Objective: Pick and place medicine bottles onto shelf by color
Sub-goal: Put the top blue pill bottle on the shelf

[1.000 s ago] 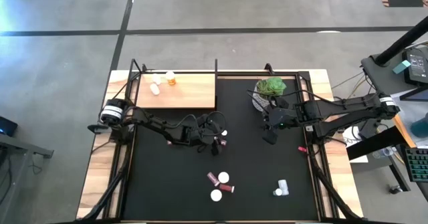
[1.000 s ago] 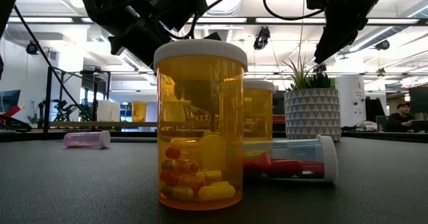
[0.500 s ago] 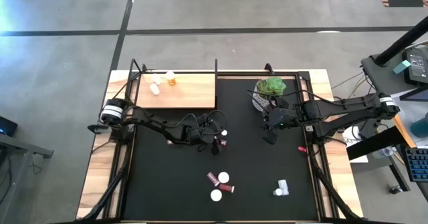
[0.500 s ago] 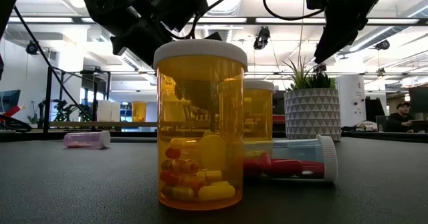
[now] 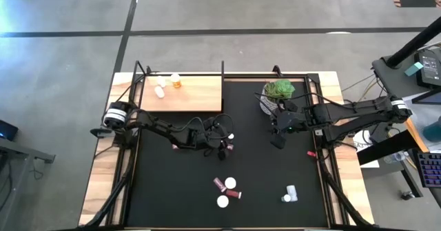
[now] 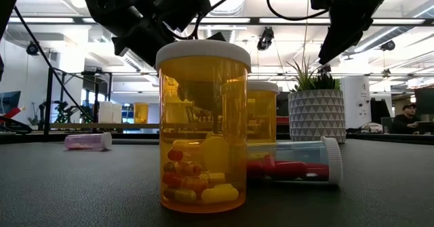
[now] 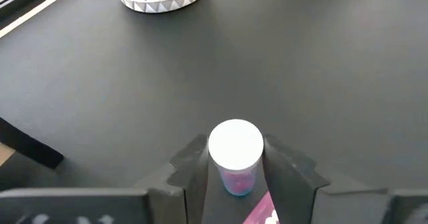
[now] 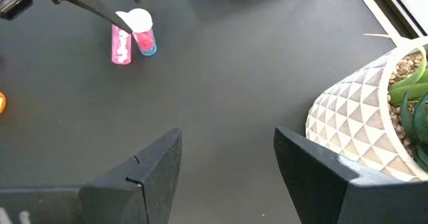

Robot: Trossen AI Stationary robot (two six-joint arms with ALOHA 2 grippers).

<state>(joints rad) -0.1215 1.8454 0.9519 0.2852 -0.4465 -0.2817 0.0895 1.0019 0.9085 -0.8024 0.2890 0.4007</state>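
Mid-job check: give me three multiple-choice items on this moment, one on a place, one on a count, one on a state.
1. Where is the plant pot?
A. on the shelf
B. on the black mat by the right gripper
C. on the floor

2. How many bottles are on the shelf?
A. three
B. none
C. seven

3. The left gripper is:
A. far from any bottle
B. holding the pot
C. closed around a white-capped bottle

Key: B, the pot sits beside the right gripper; A, three stand near the shelf's far left corner; C, the fingers flank the bottle.
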